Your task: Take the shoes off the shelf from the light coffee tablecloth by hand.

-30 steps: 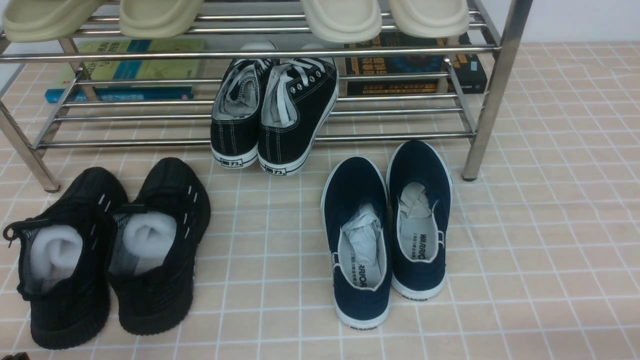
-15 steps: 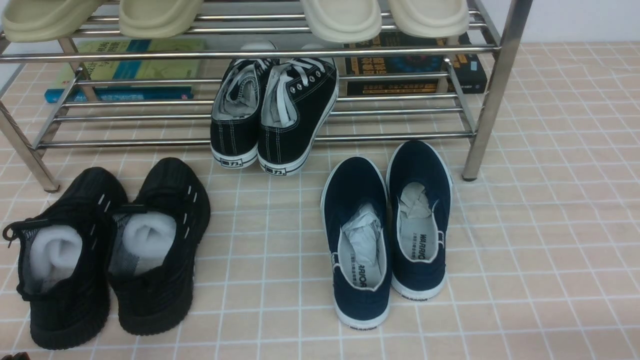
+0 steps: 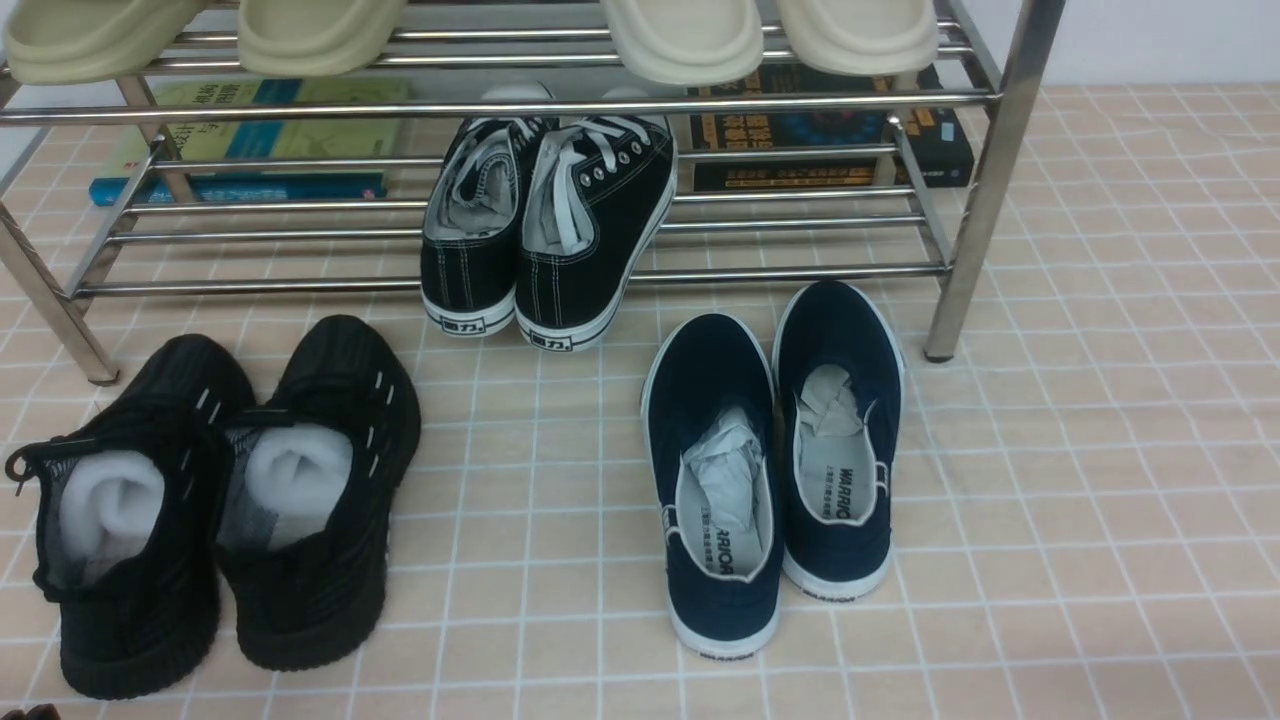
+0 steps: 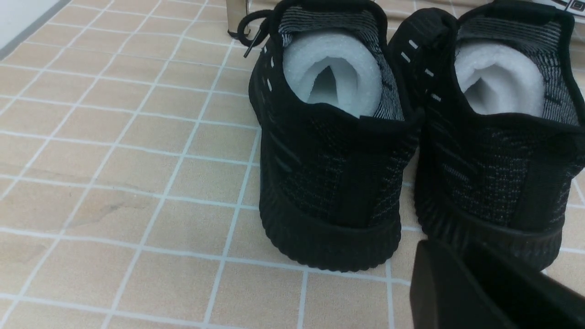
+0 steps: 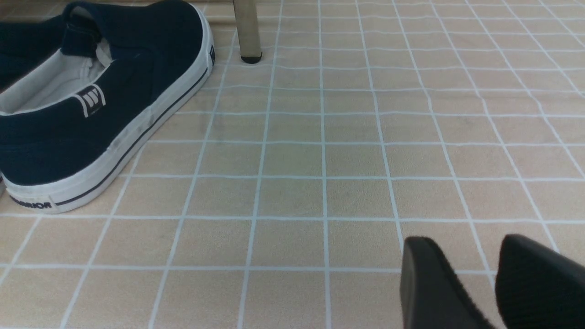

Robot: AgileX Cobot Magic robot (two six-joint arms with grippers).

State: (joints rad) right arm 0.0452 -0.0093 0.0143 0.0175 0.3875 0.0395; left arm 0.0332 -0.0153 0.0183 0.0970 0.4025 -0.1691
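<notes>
Nothing in the front view had visibly shifted against the frames from a moment earlier: every pair lay where it had lain.

The shoes (image 3: 220,510), the all-black knit pair with white foam inside, stood side by side on the light coffee tablecloth (image 3: 1100,450) towards its near left corner. Their toes pointed at the shelf (image 3: 500,105), and they sat clear of its rails, just in front of its left leg. Judged from that, the main step looked done, since the pair was off the rack and resting flat and upright on the cloth.

The left gripper (image 4: 493,292) showed in its wrist view only as a dark block low behind the heels, apart from the shoes and holding nothing. How far its jaws stood apart could not be told from that sliver. The right gripper (image 5: 491,283) hung over bare cloth with a narrow gap between its fingers, empty.

The black canvas lace-ups (image 3: 545,240) sat on the lower rails with their heels over the front tube. The navy slip-ons (image 3: 775,470) lay on the cloth near the right leg. What seemed left was little: drawing the left arm back from the placed pair.
</notes>
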